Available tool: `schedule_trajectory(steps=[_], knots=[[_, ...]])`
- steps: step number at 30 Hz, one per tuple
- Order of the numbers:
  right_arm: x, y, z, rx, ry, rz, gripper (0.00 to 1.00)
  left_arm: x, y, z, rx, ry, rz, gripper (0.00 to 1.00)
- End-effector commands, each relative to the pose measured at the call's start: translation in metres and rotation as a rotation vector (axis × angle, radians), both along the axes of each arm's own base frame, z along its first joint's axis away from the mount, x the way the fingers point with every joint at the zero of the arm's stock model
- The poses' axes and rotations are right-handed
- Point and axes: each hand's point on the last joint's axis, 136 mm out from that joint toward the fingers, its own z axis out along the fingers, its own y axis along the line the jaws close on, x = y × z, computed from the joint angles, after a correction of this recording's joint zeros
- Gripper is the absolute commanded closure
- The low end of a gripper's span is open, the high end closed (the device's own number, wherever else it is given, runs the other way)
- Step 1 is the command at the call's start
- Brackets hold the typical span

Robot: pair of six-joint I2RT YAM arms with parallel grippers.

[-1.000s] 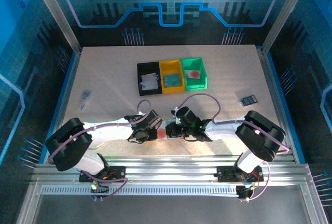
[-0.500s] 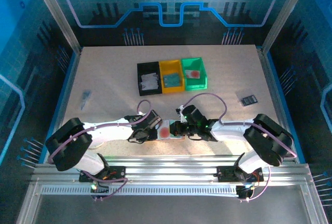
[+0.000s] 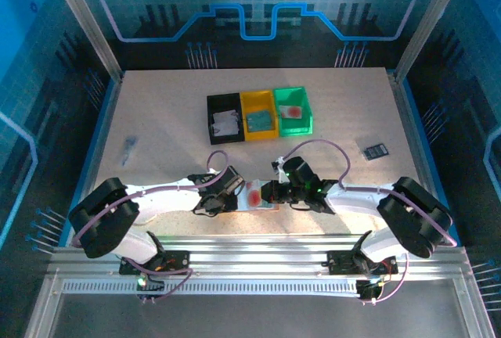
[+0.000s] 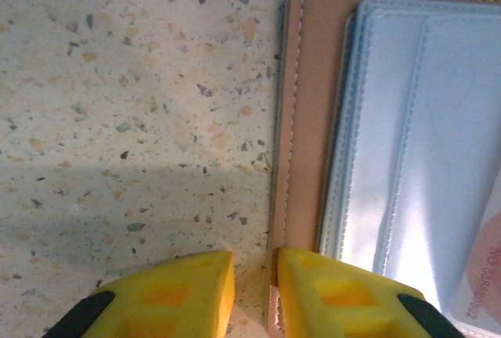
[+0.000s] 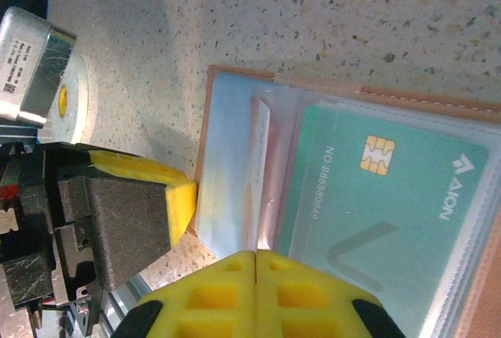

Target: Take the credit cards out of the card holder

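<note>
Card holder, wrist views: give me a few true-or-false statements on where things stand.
1. The card holder lies open on the table. True.
2. A green card shows inside it. True.
3. The right gripper is wide open. False: its fingers are pressed together.
4. The left gripper has the card holder's edge between its fingers. True.
5. The card holder sits in a bin. False: the green bin stands further back, and the holder lies on the table between the grippers.
</note>
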Motion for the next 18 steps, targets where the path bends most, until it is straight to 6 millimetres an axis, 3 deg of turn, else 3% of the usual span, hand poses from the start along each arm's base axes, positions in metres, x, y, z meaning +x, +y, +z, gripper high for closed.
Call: schedule_trajectory(steps=[1,7,18], knots=[[-0.001,-0.005,0.007,0.021,-0.023,0.015,1.0,-0.034,-0.007,-0.058,-0.028,0.152,-0.053,0.76],[-0.004,-0.013,0.008,0.015,-0.027,0.02,1.0,-0.024,-0.006,-0.036,-0.015,0.095,-0.072,0.75],[-0.007,-0.023,0.023,0.03,-0.066,0.035,1.0,0.0,0.0,0.029,-0.098,-0.063,-0.061,0.67]])
